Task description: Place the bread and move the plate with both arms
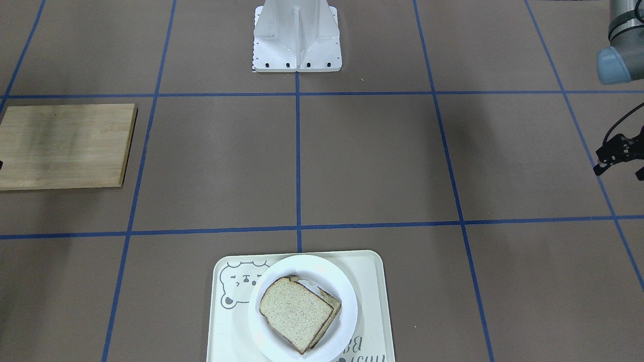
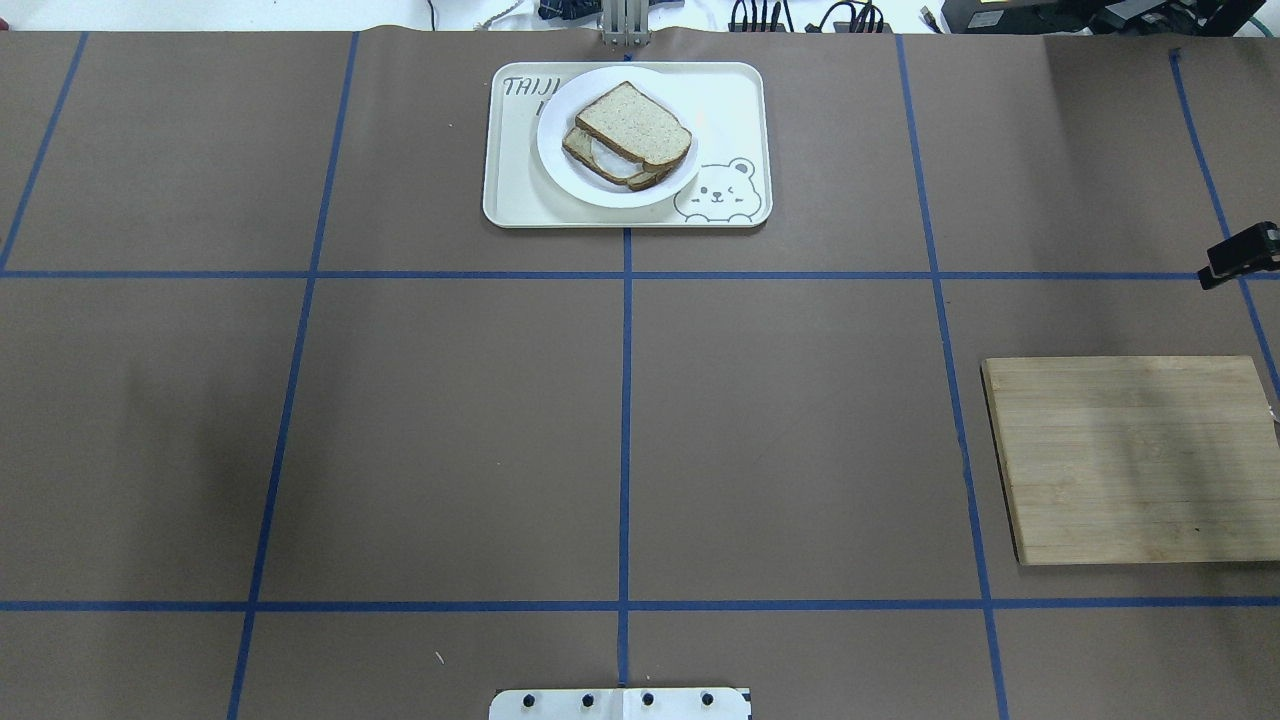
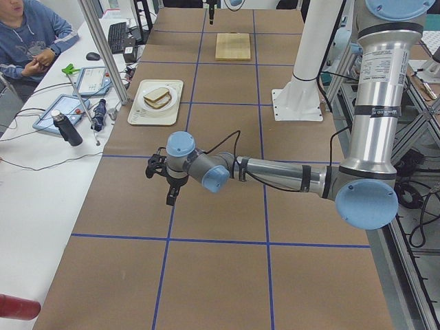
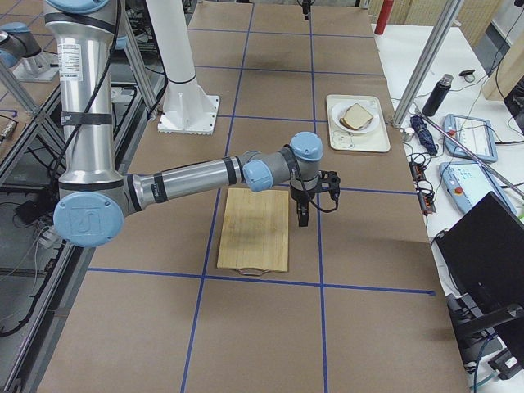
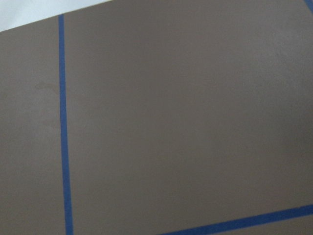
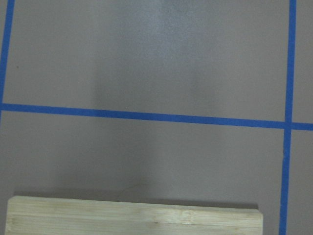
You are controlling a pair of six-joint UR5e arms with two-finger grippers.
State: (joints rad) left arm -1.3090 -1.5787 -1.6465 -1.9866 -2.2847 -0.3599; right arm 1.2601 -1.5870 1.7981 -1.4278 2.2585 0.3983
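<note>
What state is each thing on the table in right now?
bread, lying atop another slice on the plate
plate, upright on the tray, holding both slices
tray, lying flat
cutting board, flat on the table
left gripper, above the table, holding nothing
right gripper, beside the cutting board, holding nothing

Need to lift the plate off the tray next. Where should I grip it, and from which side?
Pinch the plate by its bare rim nearest the robot, coming from the robot's side. The bread covers its middle, and that rim stretch looks clearest, though the lip of the tray sits close.
</note>
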